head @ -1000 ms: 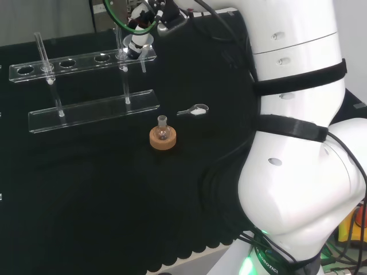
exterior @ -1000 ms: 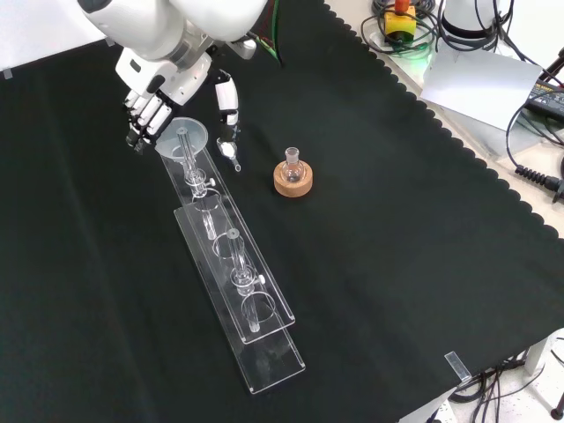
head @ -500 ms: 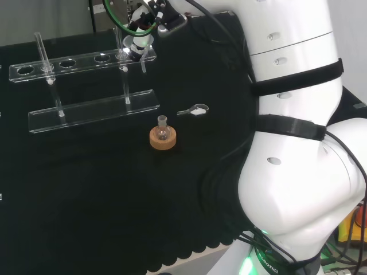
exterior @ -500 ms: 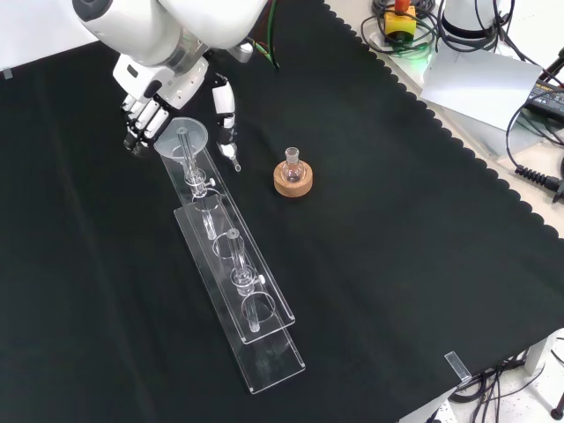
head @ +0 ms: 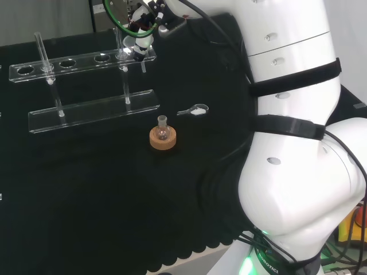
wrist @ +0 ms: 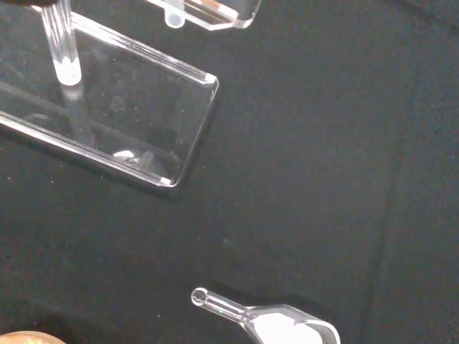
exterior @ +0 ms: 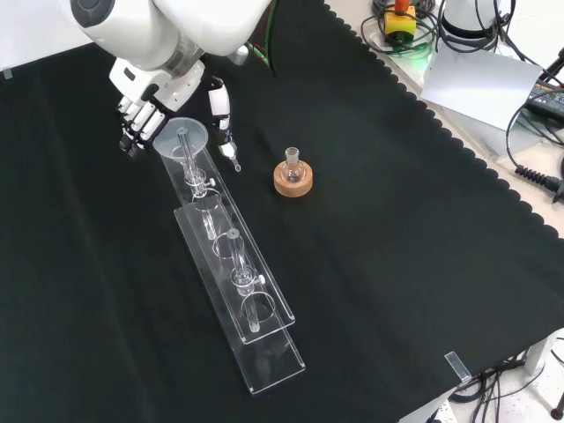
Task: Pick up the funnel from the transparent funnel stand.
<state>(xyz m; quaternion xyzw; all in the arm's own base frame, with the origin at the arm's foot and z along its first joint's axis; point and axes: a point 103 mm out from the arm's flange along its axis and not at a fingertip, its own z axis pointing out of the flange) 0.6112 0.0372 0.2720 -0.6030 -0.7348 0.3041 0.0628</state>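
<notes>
A clear funnel sits with its wide rim up in the far end of the transparent stand, a long two-level acrylic rack. My hand hovers just over that end. Its fingers hang relaxed on one side of the rim and the thumb on the other, without closing on it. In the head view the hand is at the right end of the stand's upper shelf. The wrist view looks past the stand's base plate and one post.
A small flask on a cork ring stands right of the stand in the front view, with a clear scoop holding white powder between them. A thin glass tube rises at the rack's other end. Black cloth lies all round.
The hand has drifted slightly down and to the left in the front view, staying over the funnel end of the stand. Funnel, stand, flask and scoop have not moved.
</notes>
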